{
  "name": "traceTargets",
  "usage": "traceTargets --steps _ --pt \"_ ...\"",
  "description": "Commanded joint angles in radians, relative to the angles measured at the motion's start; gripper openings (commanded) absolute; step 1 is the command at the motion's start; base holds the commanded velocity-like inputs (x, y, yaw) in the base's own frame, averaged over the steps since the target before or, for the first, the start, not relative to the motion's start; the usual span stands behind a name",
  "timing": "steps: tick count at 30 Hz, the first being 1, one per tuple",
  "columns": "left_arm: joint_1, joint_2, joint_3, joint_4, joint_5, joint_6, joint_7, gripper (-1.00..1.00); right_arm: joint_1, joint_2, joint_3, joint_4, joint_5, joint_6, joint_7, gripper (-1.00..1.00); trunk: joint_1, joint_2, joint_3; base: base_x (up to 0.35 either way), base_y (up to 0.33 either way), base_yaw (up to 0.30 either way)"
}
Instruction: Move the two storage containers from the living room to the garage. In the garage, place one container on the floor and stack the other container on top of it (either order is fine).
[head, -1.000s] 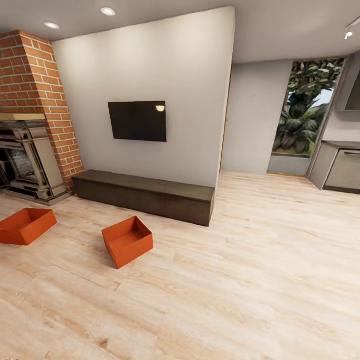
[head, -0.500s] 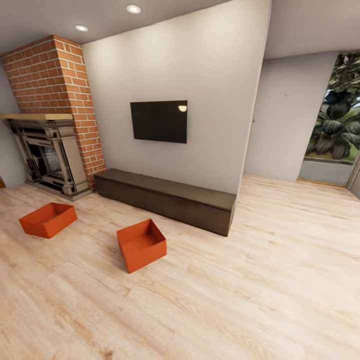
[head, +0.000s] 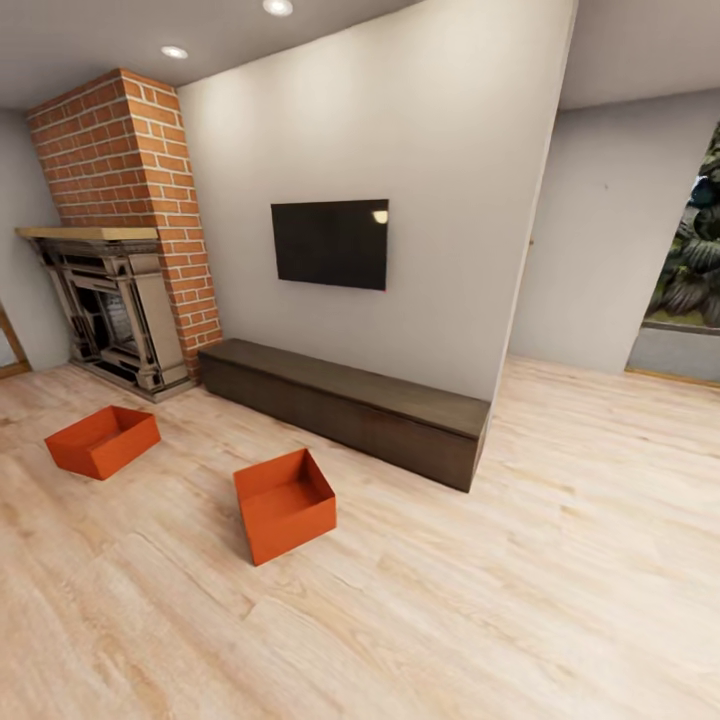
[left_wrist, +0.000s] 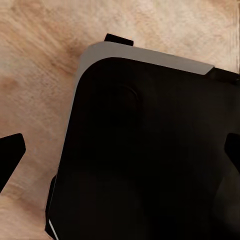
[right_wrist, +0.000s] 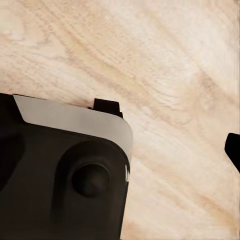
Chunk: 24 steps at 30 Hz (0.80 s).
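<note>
Left arm: wrist camera looks straight down on the robot's black, grey-edged base and the wood-plank floor beside it; arm pose otherwise not readable.
Left end effector: dark fingertips enter at opposite edges of the wrist frame, set wide apart; released, nothing between them, touching nothing.
Right arm: wrist camera also points down, over the corner of the base and bare planks.
Right end effector: one dark fingertip shows at the frame's right edge; the other shows faintly at the left edge, against the black base; they are set wide apart and grip nothing.
Nearer storage container: lower centre-left of the head frame, standing open side up on the wood floor, in front of the long dark low bench; rotated, one corner toward the camera; long axis hard to judge.
Farther storage container: left of frame, open side up on the floor, in front of the fireplace; long axis runs from lower left to upper right.
Spacing: containers well apart, neither touching the bench.
Room: brick chimney at upper left, black TV on the pale wall above the bench.
</note>
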Motion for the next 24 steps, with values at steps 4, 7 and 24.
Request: traceTargets --steps 4,7,24 --pt "0.0 0.0 0.0 -0.001 0.004 -0.001 0.001 1.0 -0.001 -0.001 0.011 0.003 0.016 -0.003 -0.008 1.0 0.001 0.0 -0.001 0.301 -0.185 0.001" --pt "0.0 0.0 0.001 -0.001 0.004 -0.001 0.001 1.0 -0.001 0.002 0.014 0.003 0.018 -0.002 -0.008 1.0 0.001 0.0 -0.001 0.293 -0.193 0.0" --pt "0.0 0.0 0.002 -0.001 0.004 -0.003 0.001 1.0 -0.001 -0.001 0.009 0.003 0.018 -0.002 0.002 1.0 0.001 0.0 -0.001 0.285 -0.195 0.128"
